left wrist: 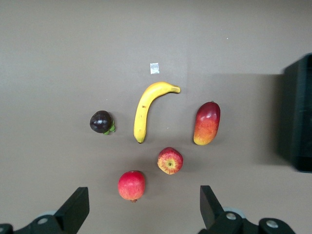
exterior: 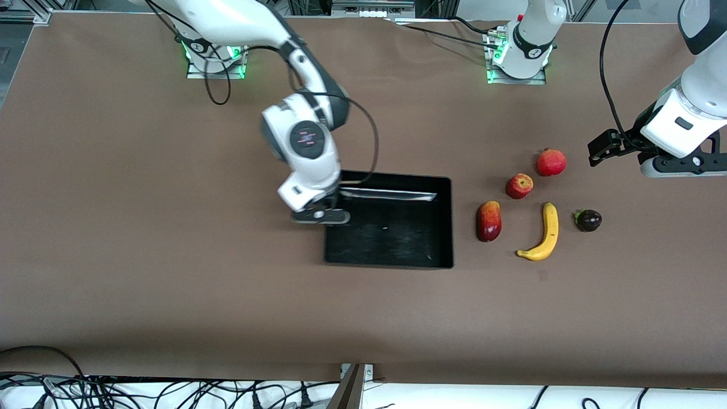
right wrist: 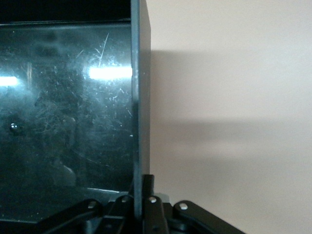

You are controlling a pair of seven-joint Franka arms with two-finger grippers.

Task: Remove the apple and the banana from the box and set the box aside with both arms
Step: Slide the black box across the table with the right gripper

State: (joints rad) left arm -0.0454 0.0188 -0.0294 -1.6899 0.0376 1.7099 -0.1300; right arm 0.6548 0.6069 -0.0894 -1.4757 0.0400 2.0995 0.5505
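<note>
The black box (exterior: pixel 451 221) sits mid-table, open and empty. My right gripper (exterior: pixel 326 218) is shut on its wall toward the right arm's end; the right wrist view shows the wall (right wrist: pixel 139 97) pinched between the fingers of the gripper (right wrist: pixel 141 187). The fruits lie toward the left arm's end: mango (exterior: pixel 489 221), apple (exterior: pixel 519 186), pomegranate (exterior: pixel 551 162), banana (exterior: pixel 544 234), purple fruit (exterior: pixel 588 220). My left gripper (exterior: pixel 679 168) hangs open and empty above the table beside the pomegranate (left wrist: pixel 131 185). Its wrist view shows the gripper (left wrist: pixel 144 210) with all five fruits below it.
A small white scrap (left wrist: pixel 154 68) lies on the table next to the banana's tip (left wrist: pixel 173 88). The arm bases (exterior: pixel 517 62) stand along the table's edge farthest from the front camera. Cables hang below the table's nearest edge (exterior: pixel 170 392).
</note>
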